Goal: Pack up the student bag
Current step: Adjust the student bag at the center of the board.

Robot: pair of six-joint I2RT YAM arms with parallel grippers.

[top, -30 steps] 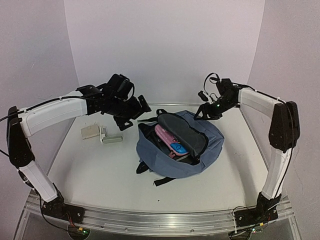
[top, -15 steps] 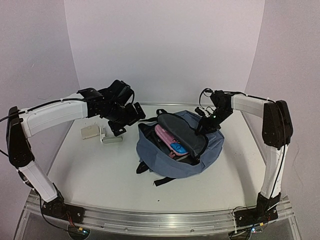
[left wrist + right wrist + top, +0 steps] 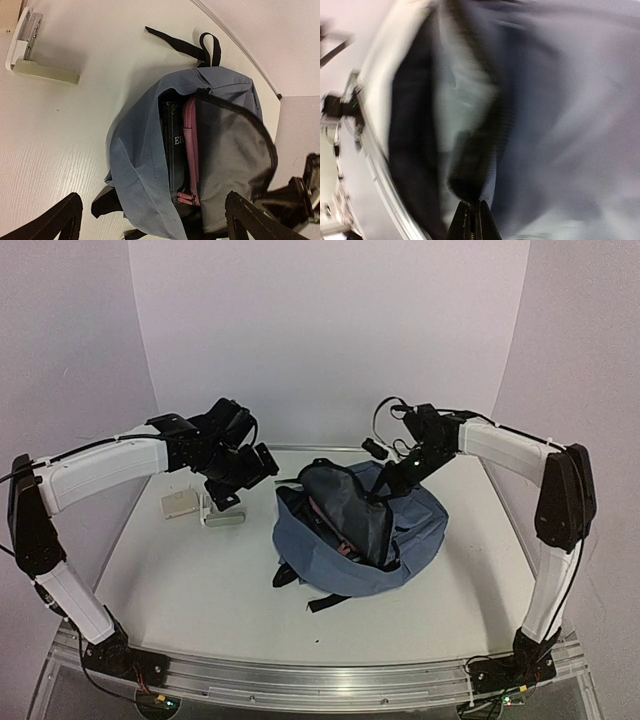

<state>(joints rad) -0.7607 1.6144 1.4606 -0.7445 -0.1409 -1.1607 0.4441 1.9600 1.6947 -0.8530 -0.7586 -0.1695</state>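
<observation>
Top external view: closing step. Right gripper [image 3: 382,492] has its fingers pinched together on the flap [image 3: 350,515] edge of the student bag [image 3: 410,540], which lies directly below them. Left gripper [image 3: 150,200] hangs wide open and empty, the bag ahead between its fingers. Next, probably: carry the flap across, then find the zipper. Since half a second ago the flap has risen, hiding most of the pink case [image 3: 190,150] from above.
</observation>
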